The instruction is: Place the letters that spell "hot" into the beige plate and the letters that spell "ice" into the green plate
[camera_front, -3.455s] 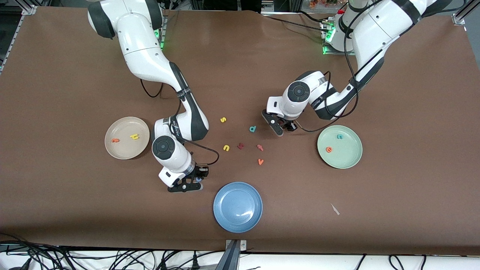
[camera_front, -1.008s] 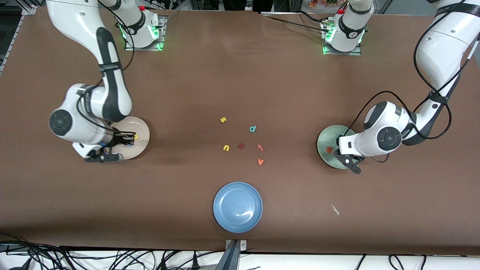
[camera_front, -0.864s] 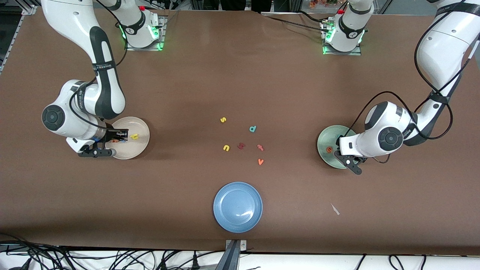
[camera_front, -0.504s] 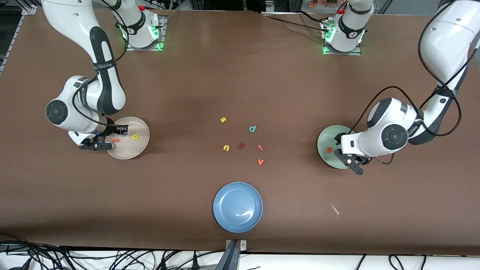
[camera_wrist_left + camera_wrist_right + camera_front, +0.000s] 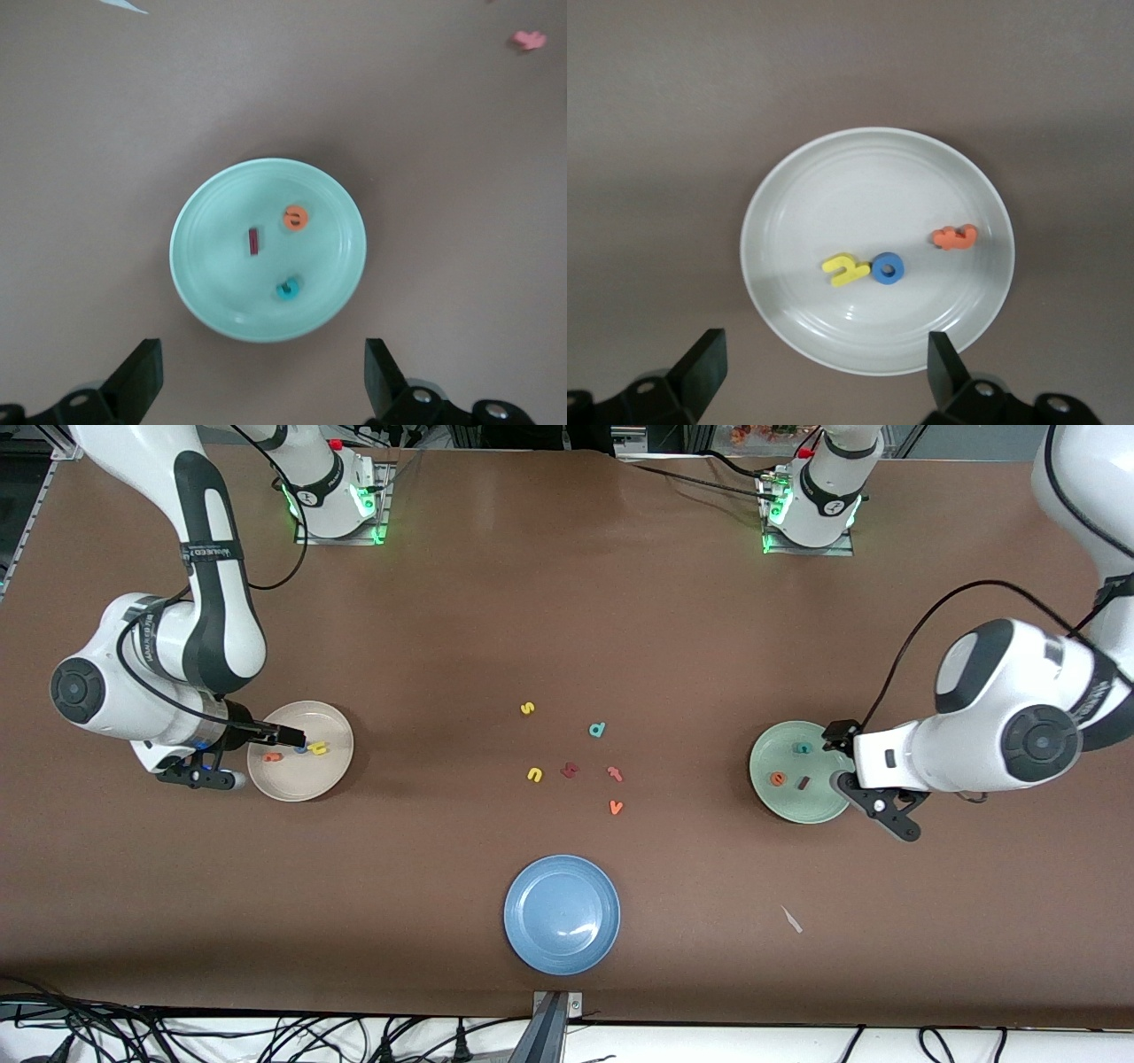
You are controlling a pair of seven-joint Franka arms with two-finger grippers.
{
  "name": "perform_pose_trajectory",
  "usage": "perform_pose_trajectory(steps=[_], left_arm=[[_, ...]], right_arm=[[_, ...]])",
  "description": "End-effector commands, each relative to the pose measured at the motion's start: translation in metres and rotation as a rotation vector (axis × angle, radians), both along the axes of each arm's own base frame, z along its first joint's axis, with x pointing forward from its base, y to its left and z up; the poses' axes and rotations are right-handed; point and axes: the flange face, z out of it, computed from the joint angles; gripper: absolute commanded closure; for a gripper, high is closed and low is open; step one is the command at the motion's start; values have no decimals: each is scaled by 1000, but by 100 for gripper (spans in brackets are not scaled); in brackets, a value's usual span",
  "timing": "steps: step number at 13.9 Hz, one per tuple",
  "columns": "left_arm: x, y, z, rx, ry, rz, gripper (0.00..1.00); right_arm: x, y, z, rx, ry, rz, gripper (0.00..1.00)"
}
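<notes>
Nearest the front camera, a blue plate (image 5: 562, 914) sits bare on the bench (image 5: 567, 602) and has no part in the task. Farther off, the loose letters (image 5: 571, 769) lie mid-bench between the two target plates.

The green plate (image 5: 802, 771) sits toward the left arm's end. In it lie the orange "e" (image 5: 778, 779), the maroon "i" (image 5: 803, 783) and the teal "c" (image 5: 803, 748), all apart from one another. The left claw (image 5: 873, 782) hangs over that plate's edge, spread wide and holding nothing.

The beige plate (image 5: 300, 763) sits toward the right arm's end and holds the orange "t" (image 5: 272, 757), the blue "o" (image 5: 301, 749) and the yellow "h" (image 5: 318, 748), the last two touching. The right claw (image 5: 237, 756) hangs over this plate's rim, also wide and empty.

Both words look complete. The foam letters seem feather-light, soft and flat, so any regrasp should pinch across a stroke's edges gently; the shallow plates would probably slide if nudged.
</notes>
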Motion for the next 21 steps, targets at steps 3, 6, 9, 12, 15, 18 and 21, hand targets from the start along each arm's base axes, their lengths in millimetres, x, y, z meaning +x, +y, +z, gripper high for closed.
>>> perform_pose_trajectory(steps=[3, 6, 9, 12, 15, 18, 21], left_arm=[[-4, -9, 78, -22, 25, 35, 0], [-18, -27, 116, 38, 5, 90, 0], [-31, -34, 143, 91, -29, 152, 0], [-29, 15, 150, 20, 3, 346, 0], [-36, 49, 159, 16, -132, 449, 0], [-73, 31, 177, 29, -237, 503, 0], [-91, 25, 192, 52, -243, 658, 0]], right_arm=[[8, 28, 30, 24, 44, -60, 0], [11, 60, 78, 75, 108, -34, 0], [4, 62, 117, 4, 52, 24, 0], [-13, 40, 193, -49, -73, 62, 0], [-55, 16, 279, -85, -153, 37, 0], [-81, 8, 302, -106, -108, 34, 0], [-88, 7, 310, -103, -109, 32, 0]])
